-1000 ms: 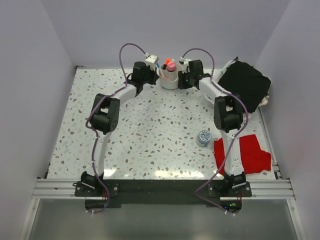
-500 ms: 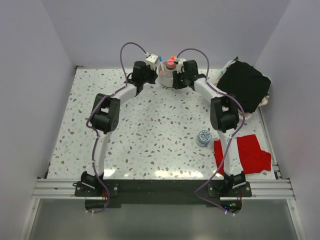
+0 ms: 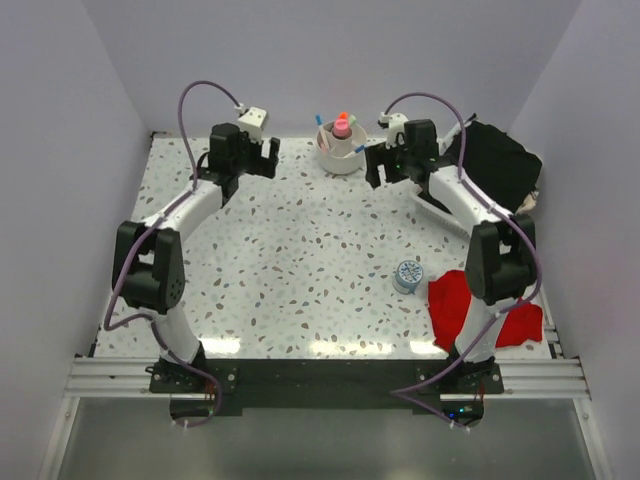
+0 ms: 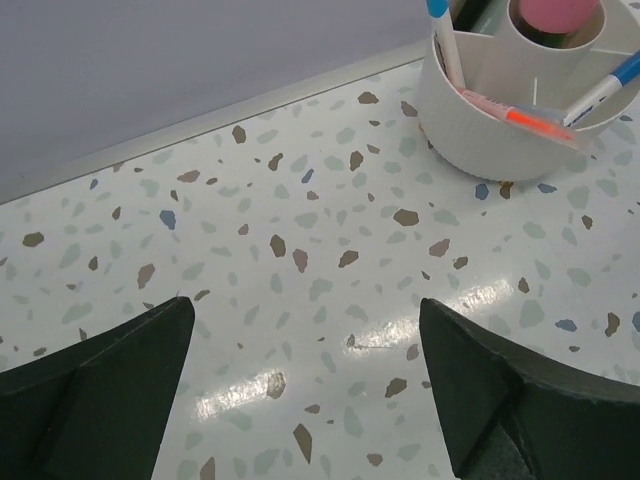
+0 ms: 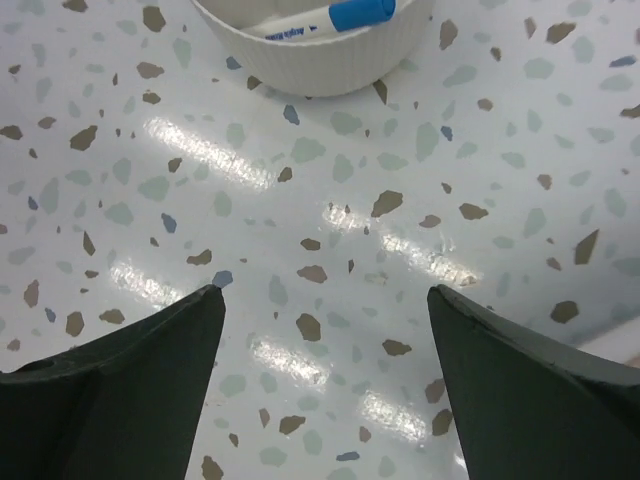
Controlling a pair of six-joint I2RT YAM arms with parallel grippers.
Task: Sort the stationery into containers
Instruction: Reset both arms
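In the left wrist view, the top and right edges are cutting off the white bowl, so you're seeing only part of it. The pink-capped stick is getting clipped by the top edge, and a blue-and-white pen is running out of frame there. The right wrist view is showing just the bowl's lower wall and one pen's blue cap. The fingers of the left gripper and right gripper are running off the bottom edges. From above, the bowl's compartments are appearing too small to tell apart. The right arm is covering part of the red cloth, and a small round grey-blue item is appearing too small to identify.
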